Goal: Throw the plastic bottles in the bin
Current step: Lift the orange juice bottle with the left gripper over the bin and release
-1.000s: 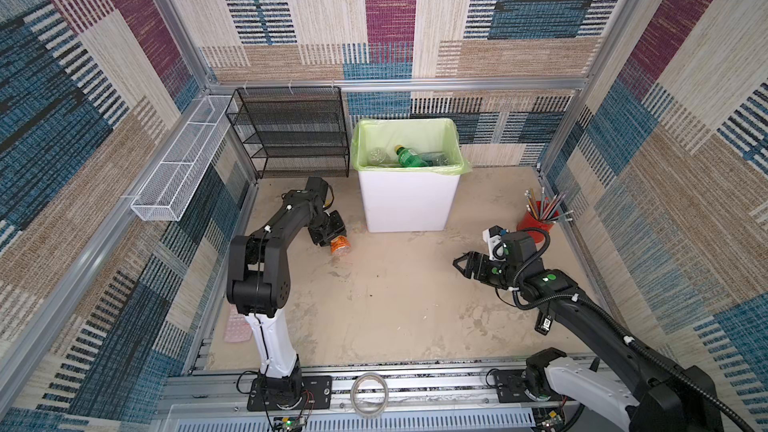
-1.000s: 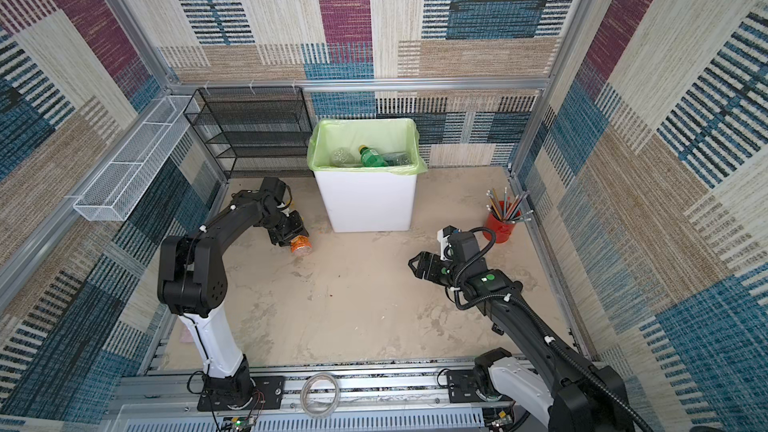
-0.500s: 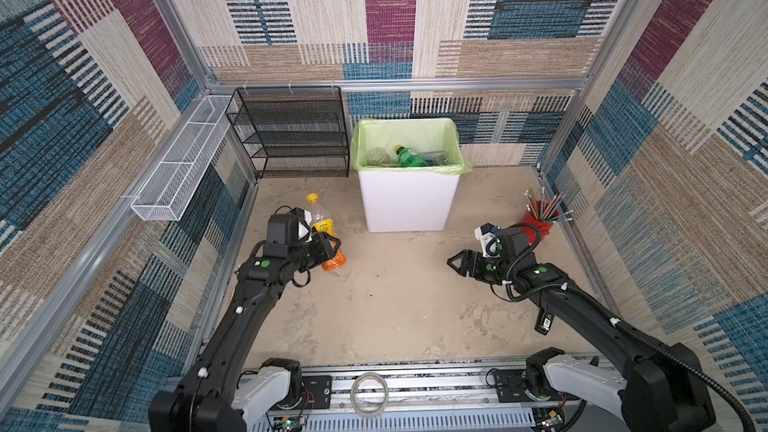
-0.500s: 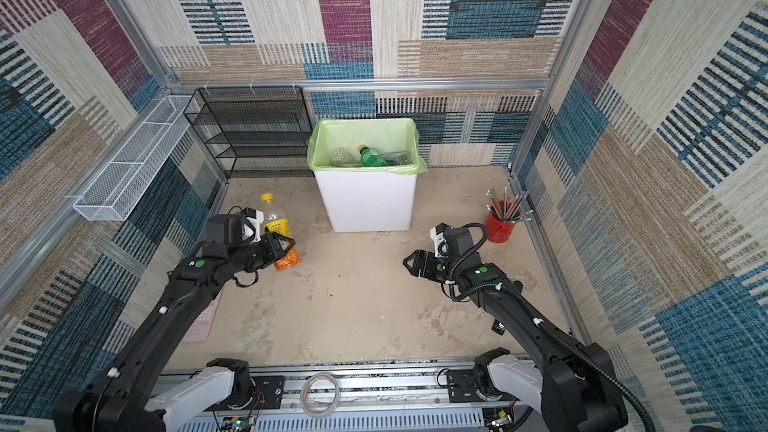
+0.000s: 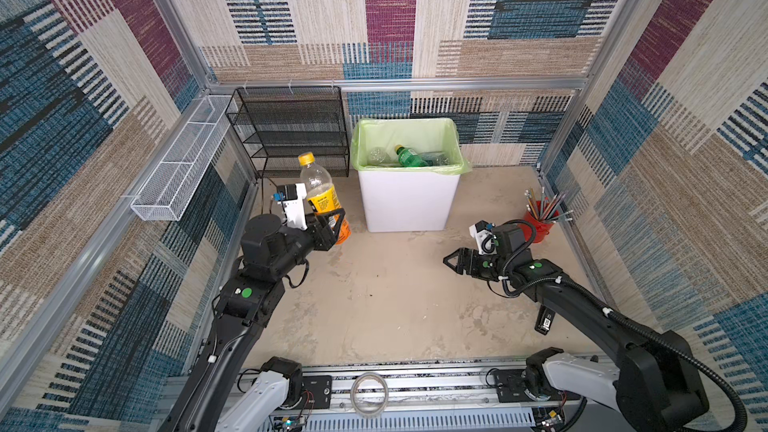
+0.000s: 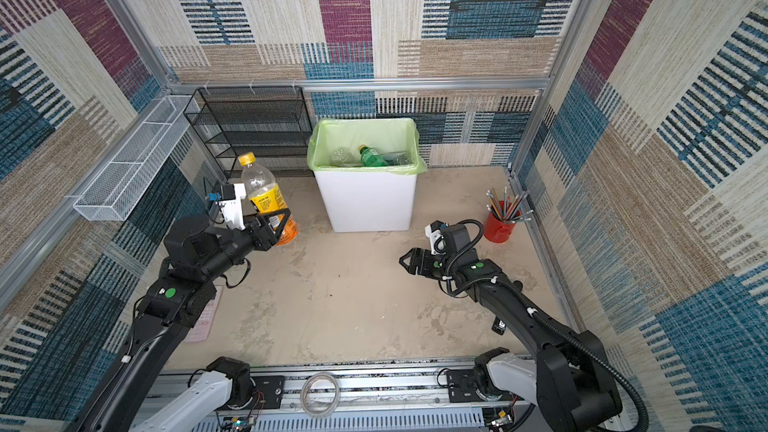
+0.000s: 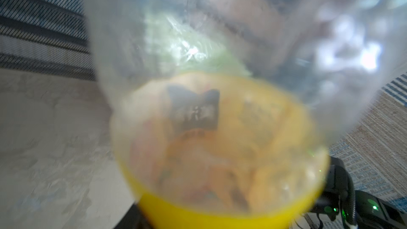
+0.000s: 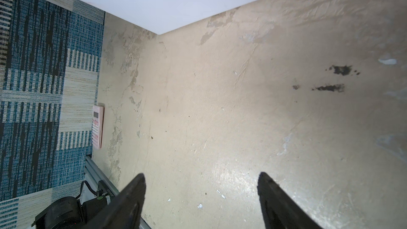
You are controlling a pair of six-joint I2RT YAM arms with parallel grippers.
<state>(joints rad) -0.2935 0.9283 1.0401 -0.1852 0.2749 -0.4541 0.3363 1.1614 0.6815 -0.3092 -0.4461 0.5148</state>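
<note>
Reading from the left, I count one white wire basket (image 5: 178, 176) on the wall rail, one pink calculator (image 6: 201, 322) lying on the table by the left arm, and one black mesh rack (image 5: 291, 130) at the back; none of these belongs to the job. Next comes the one bottle I have in hand: a yellow-capped bottle (image 5: 318, 184) with a yellow and orange label. The left jaws are clenched on its lower body and hold it upright and clear of the table, just left of the bin (image 5: 409, 201) and not yet over its rim. In both top views the bin, one only, already holds one green bottle (image 5: 409, 157) and at least two clear bottles (image 5: 377, 155); what lies deeper under them I cannot tell. To the right, the right jaws stand released with nothing between them, hovering low over bare table, as the right wrist view confirms. Beyond them I count one black stapler (image 5: 543, 320) and one red cup (image 5: 538, 230) of pencils, both to be left alone. I see no loose bottle anywhere on the table, so I judge the task nearly finished: carrying this last visible bottle over the rim and dropping it in is what remains.
</note>
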